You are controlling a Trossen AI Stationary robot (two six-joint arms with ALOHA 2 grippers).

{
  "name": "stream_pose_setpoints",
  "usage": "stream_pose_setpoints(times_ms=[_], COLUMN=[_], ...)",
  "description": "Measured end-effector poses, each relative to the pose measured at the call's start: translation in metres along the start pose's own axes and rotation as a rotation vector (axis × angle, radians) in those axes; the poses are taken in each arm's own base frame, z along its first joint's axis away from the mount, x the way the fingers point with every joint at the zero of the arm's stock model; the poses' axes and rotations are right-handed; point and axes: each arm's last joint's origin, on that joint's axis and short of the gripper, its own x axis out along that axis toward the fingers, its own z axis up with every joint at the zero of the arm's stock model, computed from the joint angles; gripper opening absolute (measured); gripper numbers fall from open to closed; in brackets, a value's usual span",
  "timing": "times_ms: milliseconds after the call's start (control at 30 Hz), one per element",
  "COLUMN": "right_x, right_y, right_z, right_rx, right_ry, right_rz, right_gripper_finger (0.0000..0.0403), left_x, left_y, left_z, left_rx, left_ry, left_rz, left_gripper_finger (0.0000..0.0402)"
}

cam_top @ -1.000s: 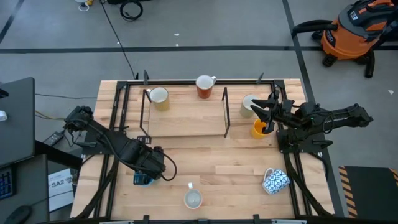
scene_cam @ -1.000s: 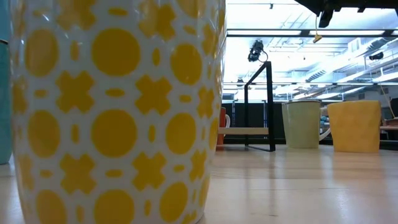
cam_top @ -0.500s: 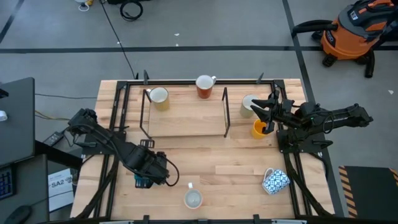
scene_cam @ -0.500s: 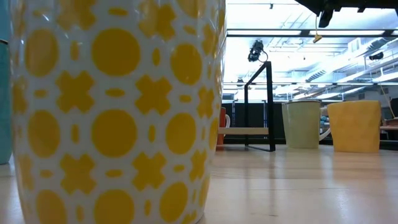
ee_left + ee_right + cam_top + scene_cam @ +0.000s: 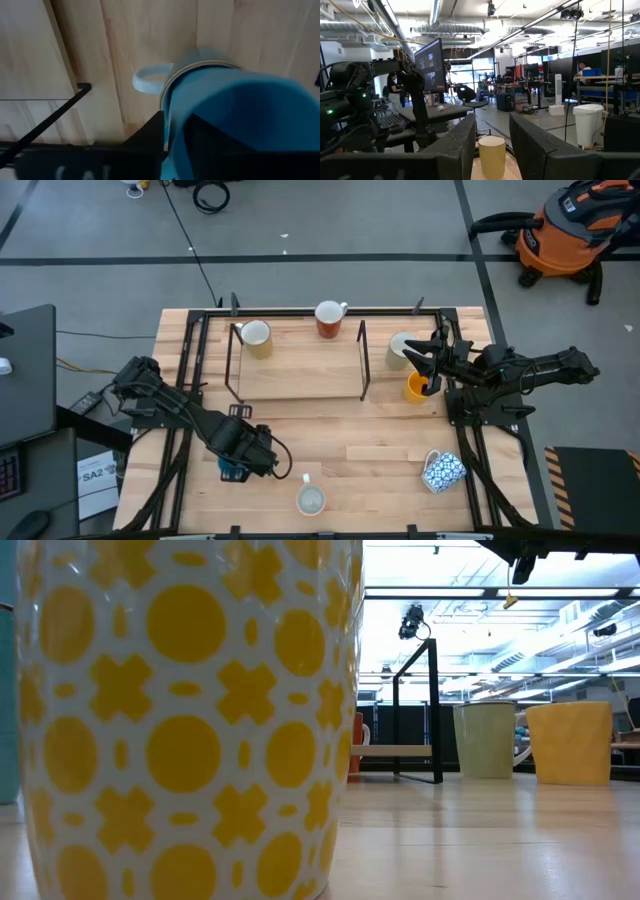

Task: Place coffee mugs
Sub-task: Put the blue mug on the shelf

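My left gripper is near the table's near-left part, shut on the blue mug, whose blue shows under it. My right gripper is open, up above the orange-yellow mug and the pale green mug, touching neither. Standing on their bases are a cream mug, a red-brown mug and a white, yellow-patterned mug. The blue-and-white patterned mug lies on its side. My left gripper holds the blue mug by its rim, beside the handle. One finger is inside the mug and the other outside the wall. The fingers come from above. Whether the mug's base is on the table, I cannot tell.
A black metal frame stands on the far half of the table, and black rails run along both sides. The yellow-patterned mug fills the low view's near left. Bare wood lies between the arms.
My left gripper has moved slightly down and closed on the blue mug. My right arm has kept still.
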Motion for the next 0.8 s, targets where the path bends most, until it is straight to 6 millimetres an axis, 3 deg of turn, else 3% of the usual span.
stream_pose_setpoints(times_ms=[200,433,800], right_x=[0.0,0.0,0.0], right_y=[0.0,0.0,0.0], right_z=[0.0,0.0,0.0], right_rx=[-0.001,-0.002,-0.002], right_ry=[0.0,0.0,0.0], right_rz=[0.0,0.0,0.0], right_gripper_finger=[0.0125,0.0125,0.0125], left_x=[-0.003,-0.018,-0.07], left_y=[0.001,0.002,0.013], left_z=[-0.001,0.0,0.006], left_rx=[0.025,0.017,0.078], left_ry=[0.007,-0.035,-0.225], left_rz=[-0.005,-0.01,-0.11], left_gripper_finger=[0.0026,0.0034,0.003])
